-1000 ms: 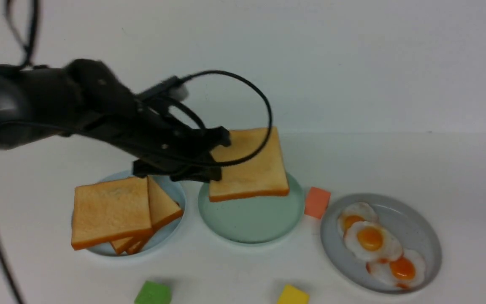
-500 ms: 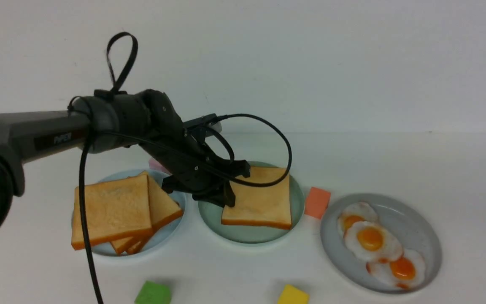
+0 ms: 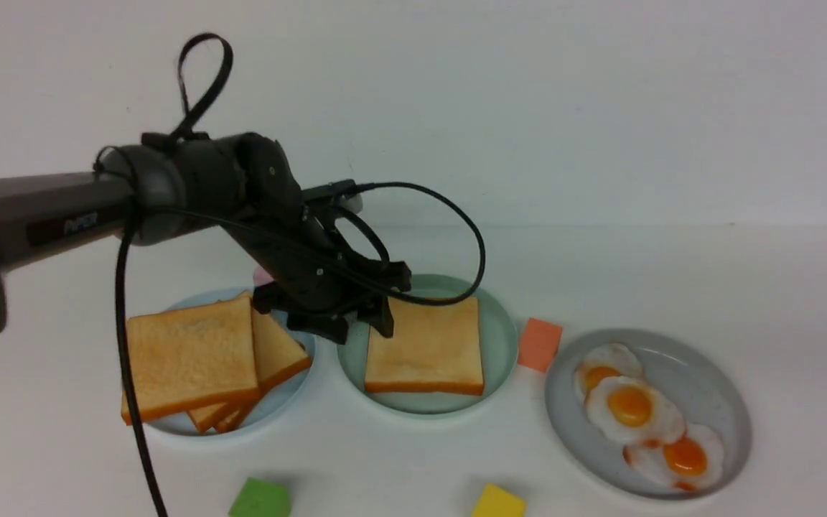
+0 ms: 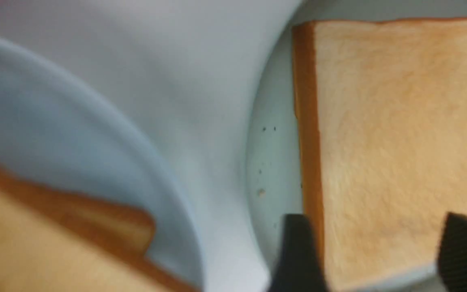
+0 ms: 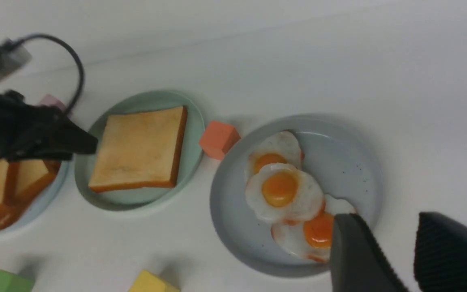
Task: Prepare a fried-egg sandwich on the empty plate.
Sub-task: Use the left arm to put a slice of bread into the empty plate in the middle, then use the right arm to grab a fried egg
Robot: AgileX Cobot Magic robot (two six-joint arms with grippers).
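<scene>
One golden-brown toast slice [image 3: 424, 346] lies flat on the mint-green plate [image 3: 501, 352]. My left gripper [image 3: 365, 321] is open at the slice's far-left corner, with its fingers standing wide apart on either side of that corner [image 4: 379, 251]. The toast [image 4: 395, 134] and the plate [image 4: 274, 162] show close up in the left wrist view. Three fried eggs [image 3: 629, 406] lie on the grey plate [image 3: 718, 391]. My right gripper [image 5: 387, 251] is open and empty high above the table, clear of the grey plate. It is out of the front view.
A pale blue plate [image 3: 291, 316] at the left holds several more toast slices [image 3: 187, 355]. An orange block [image 3: 539, 343] sits between the green and grey plates. A green block [image 3: 261, 499] and a yellow block [image 3: 498, 502] lie near the front edge. A pink block [image 3: 263, 275] sits behind my left arm.
My left gripper came down with the toast, set it on the mint-green plate and opened. The slice now lies flat and free, and the gripper is still at its far-left corner.
</scene>
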